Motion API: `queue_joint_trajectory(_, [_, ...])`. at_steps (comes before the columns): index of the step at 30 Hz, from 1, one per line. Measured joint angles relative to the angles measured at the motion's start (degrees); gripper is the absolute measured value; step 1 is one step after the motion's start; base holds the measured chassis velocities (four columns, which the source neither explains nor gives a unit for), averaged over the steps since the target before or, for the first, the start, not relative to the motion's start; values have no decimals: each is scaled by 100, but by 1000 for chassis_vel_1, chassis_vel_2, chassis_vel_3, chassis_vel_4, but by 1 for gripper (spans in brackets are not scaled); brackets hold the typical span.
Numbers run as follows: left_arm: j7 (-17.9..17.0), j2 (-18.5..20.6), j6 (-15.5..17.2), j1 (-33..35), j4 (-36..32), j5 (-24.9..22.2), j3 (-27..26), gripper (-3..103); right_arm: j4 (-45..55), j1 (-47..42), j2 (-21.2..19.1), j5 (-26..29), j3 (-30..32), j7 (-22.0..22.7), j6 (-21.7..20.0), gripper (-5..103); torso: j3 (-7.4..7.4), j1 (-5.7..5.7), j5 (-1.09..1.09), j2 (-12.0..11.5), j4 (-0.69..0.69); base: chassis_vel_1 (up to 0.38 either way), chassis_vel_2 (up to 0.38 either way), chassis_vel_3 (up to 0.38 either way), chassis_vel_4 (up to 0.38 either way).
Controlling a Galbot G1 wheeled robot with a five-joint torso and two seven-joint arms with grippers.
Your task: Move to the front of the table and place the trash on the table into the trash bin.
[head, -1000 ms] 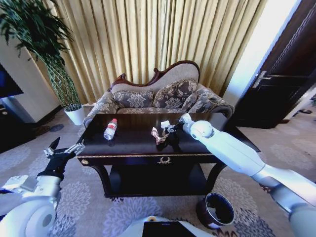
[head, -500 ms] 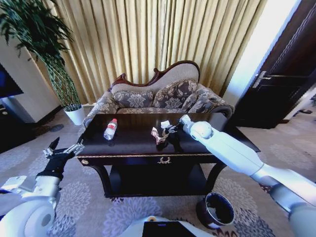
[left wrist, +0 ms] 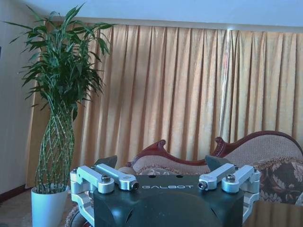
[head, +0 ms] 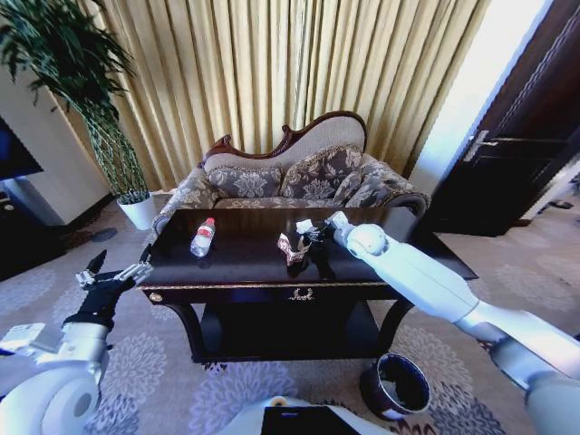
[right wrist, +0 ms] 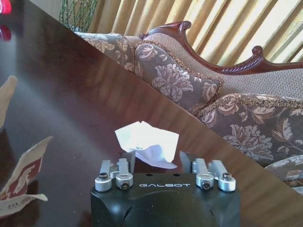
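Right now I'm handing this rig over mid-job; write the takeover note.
Right gripper: open, low over the table, fingers either side of a white paper scrap, not closed on it.
Left gripper: open, empty, parked off the table's left end.
Crumpled wrapper lies beside the right gripper; bottle lies on its side toward the table's left.
Trash bin stands on the carpet, front right of the table.
Done: robot is at the table. Left: all three items remain to be binned.

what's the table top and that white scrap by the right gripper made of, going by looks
Table: looks like dark wood under a glossy lacquer; its top mirrors the sofa and curtains, though veneer can't be ruled out. White scrap: seems thin paper or tissue, matte, creased and folded, lying between the open fingers of the right gripper.
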Motion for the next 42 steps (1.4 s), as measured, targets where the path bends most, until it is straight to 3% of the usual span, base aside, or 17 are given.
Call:
queue_joint_trajectory(1, [0, 3, 0, 0, -9, 0, 0, 100, 14, -14, -1, 15, 20, 2, 1, 47, 0, 0, 0, 0, 0, 0, 0, 0, 0])
queue_joint_trajectory(5, [-2, 9, 0, 1, -22, 0, 0, 100, 34, -43, -2, 24, 54, 6, 2, 41, 0, 0, 0, 0, 0, 0, 0, 0, 0])
queue_joint_trajectory(7, [-3, 16, 0, 4, -30, 1, -1, 100, 44, -80, -10, 26, 84, 7, 3, 31, 0, 0, 0, 0, 0, 0, 0, 0, 0])
queue_joint_trajectory(16, [-5, 15, 0, 3, -46, 5, 2, 100, 84, -167, -32, 27, 162, 12, 10, 2, 0, 0, 0, 0, 0, 0, 0, 0, 0])
queue_joint_trajectory(28, [-14, 23, -1, 2, -63, 4, -22, 100, 158, -204, -62, 129, 250, 70, 13, 0, 0, 0, 0, 0, 0, 0, 0, 0, 0])
queue_joint_trajectory(30, [-17, 25, 0, 3, -68, -1, -29, 100, 238, -247, -32, 622, 337, 386, 87, 0, 0, 0, 0, 0, -1, 0, 0, 0, 0])
queue_joint_trajectory(31, [-19, 26, -1, 4, -69, -4, -31, 100, 326, -283, 17, 1361, 424, 787, 240, 0, 0, 0, 0, 0, -1, 0, 0, 0, 0])
queue_joint_trajectory(32, [-19, 26, -1, 4, -69, -4, -31, 100, 326, -283, 17, 1361, 424, 787, 240, 0, 0, 0, 0, 0, -1, 0, 0, 0, 0])
queue_joint_trajectory(34, [-23, 14, -2, 7, -70, -5, -32, 100, 508, -394, 103, 2383, 671, 1487, 548, 0, 0, 0, 0, 0, 3, 0, 0, 0, 0])
queue_joint_trajectory(40, [-29, -12, -21, 12, -71, -7, -32, 100, 882, -830, 66, 2531, 1218, 1888, 959, 0, 0, 0, 0, 0, -1, 0, 0, 0, 0])
queue_joint_trajectory(42, [-31, -13, -26, 1, -73, -10, -31, 100, 1251, -1262, 19, 2455, 1729, 2141, 1060, 0, 0, 0, 1, 0, -1, 0, 0, 0, 0])
